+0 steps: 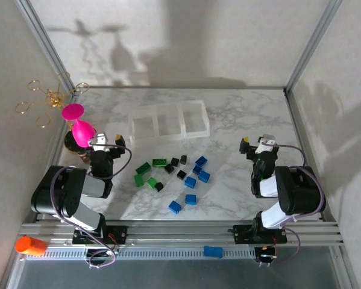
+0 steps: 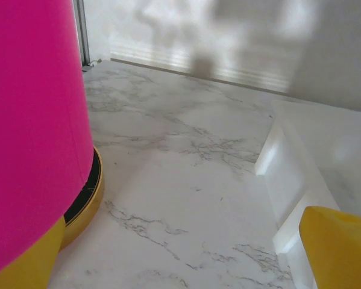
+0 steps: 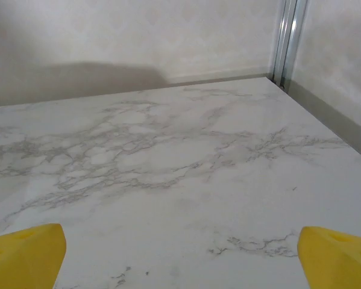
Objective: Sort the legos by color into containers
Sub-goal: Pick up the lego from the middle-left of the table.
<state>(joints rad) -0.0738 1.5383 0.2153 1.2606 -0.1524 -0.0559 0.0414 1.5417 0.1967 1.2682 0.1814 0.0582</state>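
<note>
Table [image 1: 246, 114]: white marble-patterned top with pale panels around it; both arms are bolted at its near edge.
Tray [image 1: 168, 137]: translucent white, low-walled, three square compartments in a row, standing at the far middle of the table; one corner wall shows at the right of the left wrist view [image 2: 288, 180].
Pink ornament [image 1: 79, 127]: goblet-shaped, on a black and gold base, at the left edge of the table.
Left gripper [image 1: 109, 139]: jaws spread wide and holding nothing. In its wrist view the yellow fingertips [image 2: 340, 247] sit in the lower corners with bare marble between them. The pink ornament is tight against the left finger; whether they touch I cannot tell. The tray is near on the other side.
Right gripper [image 1: 257, 143]: jaws spread wide and holding nothing. Its yellow fingertips [image 3: 26, 256] are well apart over bare marble, near the table's right side.
Legos [image 1: 175, 177]: a loose cluster lying on the table between the two arms, on the near side of the tray and apart from it, clear of both grippers.
Green bricks [image 1: 143, 168]: on the left of the cluster.
Black bricks [image 1: 181, 174]: in the middle.
Blue bricks [image 1: 203, 176]: on the right and the near side.
Orange cylinder [image 1: 29, 245]: on the rail at the near left corner.
</note>
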